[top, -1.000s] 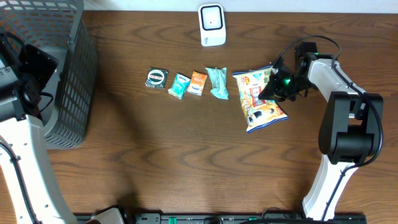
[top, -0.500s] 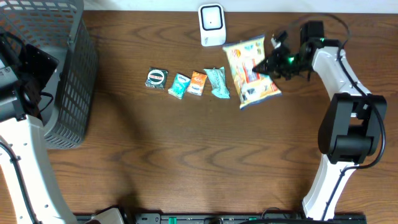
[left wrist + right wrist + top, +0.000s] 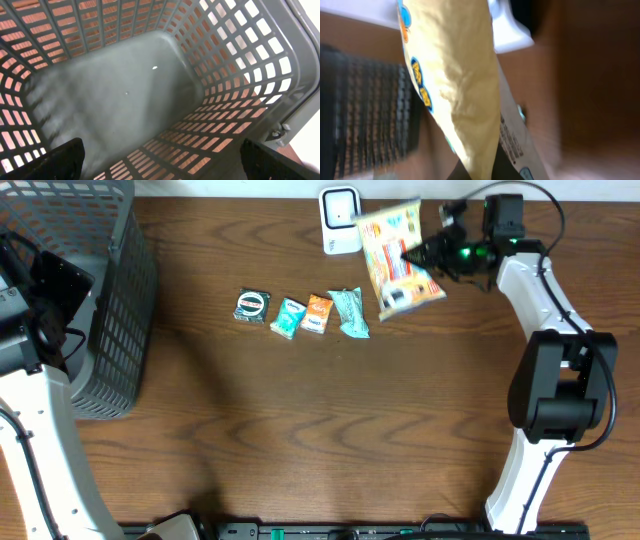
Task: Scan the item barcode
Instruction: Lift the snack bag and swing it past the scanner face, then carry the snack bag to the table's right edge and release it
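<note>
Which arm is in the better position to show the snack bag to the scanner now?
Right. The right arm holds the snack bag in shut jaws, close beside the white scanner. The left arm hangs with open jaws over the grey basket, far from both.

I counted one large snack bag [image 3: 398, 260], one white barcode scanner [image 3: 341, 220] and one grey mesh basket [image 3: 110, 300]. There were four small packets: one dark packet [image 3: 252, 306], one teal packet [image 3: 290, 317], one orange packet [image 3: 318, 313] and one pale blue-green packet [image 3: 351, 313]. Of arms I had two, my left arm [image 3: 40, 440] and my right arm [image 3: 545, 300], both white.
</note>
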